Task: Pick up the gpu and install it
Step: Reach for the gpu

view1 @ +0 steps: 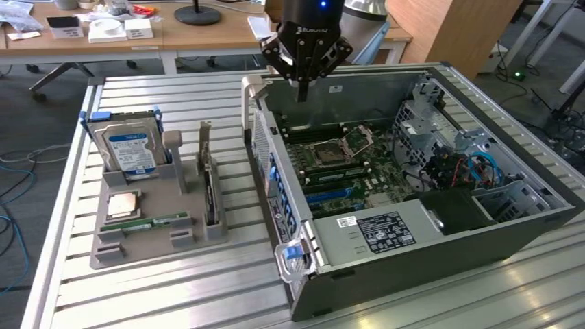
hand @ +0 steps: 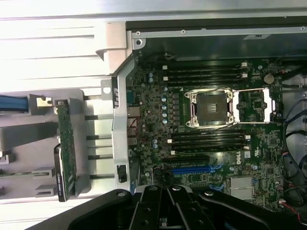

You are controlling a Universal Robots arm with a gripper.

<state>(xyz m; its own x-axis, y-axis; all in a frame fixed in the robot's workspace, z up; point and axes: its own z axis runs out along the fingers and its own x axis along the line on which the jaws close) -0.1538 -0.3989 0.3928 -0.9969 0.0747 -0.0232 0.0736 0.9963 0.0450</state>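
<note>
Looking at this, the job's basically not started. The gpu (view1: 209,188) is sitting on edge in its slot of the grey holder tray (view1: 146,250), on the exterior view's left of the open PC case (view1: 412,267) and well apart from the gripper (view1: 302,88). The gripper's fingers are pinched together on nothing, hovering over the case near its back wall, above the motherboard (view1: 352,175). The blue expansion slot (hand: 192,169) looks empty, so both pick-up and install are left to do.
</note>
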